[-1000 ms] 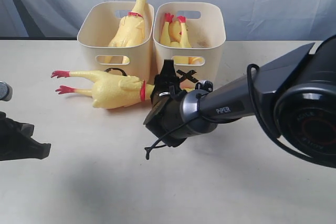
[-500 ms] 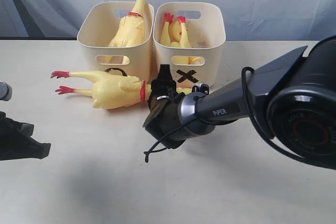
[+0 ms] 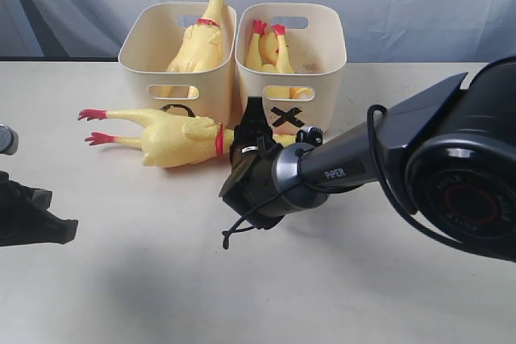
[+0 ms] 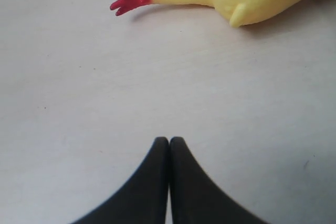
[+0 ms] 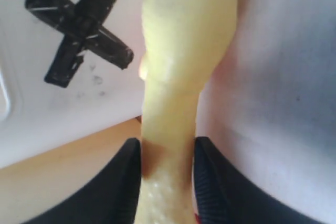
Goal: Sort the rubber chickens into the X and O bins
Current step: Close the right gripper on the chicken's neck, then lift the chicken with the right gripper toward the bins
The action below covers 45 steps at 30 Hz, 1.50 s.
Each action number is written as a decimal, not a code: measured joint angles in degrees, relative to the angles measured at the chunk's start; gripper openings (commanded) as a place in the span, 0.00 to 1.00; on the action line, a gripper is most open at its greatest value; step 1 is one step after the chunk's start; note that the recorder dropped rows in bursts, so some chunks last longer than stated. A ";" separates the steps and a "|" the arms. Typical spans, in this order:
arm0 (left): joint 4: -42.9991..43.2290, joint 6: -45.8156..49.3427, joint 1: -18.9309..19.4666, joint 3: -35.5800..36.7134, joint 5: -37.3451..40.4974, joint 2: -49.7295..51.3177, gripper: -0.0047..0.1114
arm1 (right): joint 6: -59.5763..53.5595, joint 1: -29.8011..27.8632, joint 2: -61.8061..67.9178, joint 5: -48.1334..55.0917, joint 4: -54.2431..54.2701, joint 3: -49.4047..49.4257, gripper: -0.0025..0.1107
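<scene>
One large rubber chicken [image 3: 173,136] lies on the table in front of the bins, red feet to the left, neck toward the X bin [image 3: 322,78]. My right gripper [image 3: 251,133] reaches across the middle. In the right wrist view both jaws of my right gripper [image 5: 168,150] press on the yellow neck [image 5: 181,51], with the black X [image 5: 79,30] just beyond. A second large chicken [image 3: 200,38] stands upright in the O bin [image 3: 141,62]. A smaller chicken [image 3: 270,50] sits feet-up in the X bin. My left gripper [image 4: 168,140] is shut and empty over bare table, short of the lying chicken's foot [image 4: 131,1].
The two cream bins stand side by side at the back of the table, against a grey curtain [image 3: 419,6]. My right arm [image 3: 379,151] stretches from the right over the table's middle. A loose black cable [image 3: 242,227] hangs under the right wrist.
My right gripper's jaws have closed in on the lying chicken's neck, and the wrist has barely moved. The left gripper has stayed still and shut.
</scene>
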 measured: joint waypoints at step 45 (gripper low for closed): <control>0.00 0.00 0.00 0.00 -0.94 0.00 0.04 | -2.40 4.18 -6.98 1.79 0.36 0.23 0.01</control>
